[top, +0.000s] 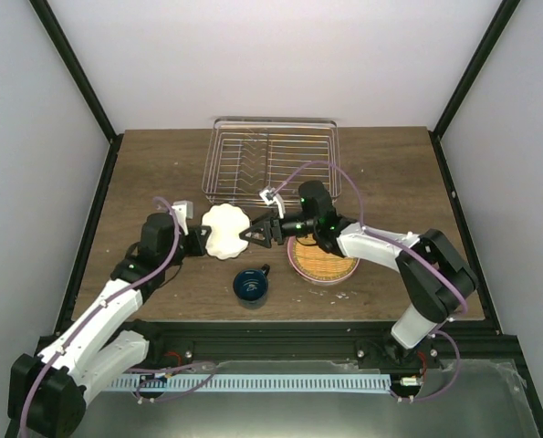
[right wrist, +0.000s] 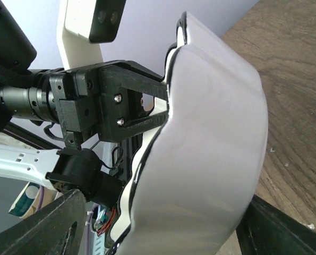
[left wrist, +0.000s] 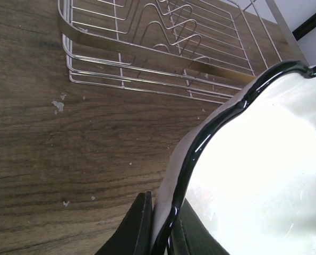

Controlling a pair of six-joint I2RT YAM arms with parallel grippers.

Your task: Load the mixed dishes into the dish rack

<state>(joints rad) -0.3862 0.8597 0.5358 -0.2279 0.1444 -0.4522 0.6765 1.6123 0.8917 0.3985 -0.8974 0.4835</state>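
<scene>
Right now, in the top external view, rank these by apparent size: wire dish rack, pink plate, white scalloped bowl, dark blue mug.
1. Silver wire dish rack
2. Pink round plate
3. White scalloped bowl; it is tilted, so it may look smaller than it is
4. Dark blue mug

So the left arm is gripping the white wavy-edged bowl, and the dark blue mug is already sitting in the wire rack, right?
Not quite. The left tool does grip the small white scalloped bowl by its rim, but the dark blue mug stands on the wooden table near the arms, not in the silver wire rack. The top external view shows this.
</scene>
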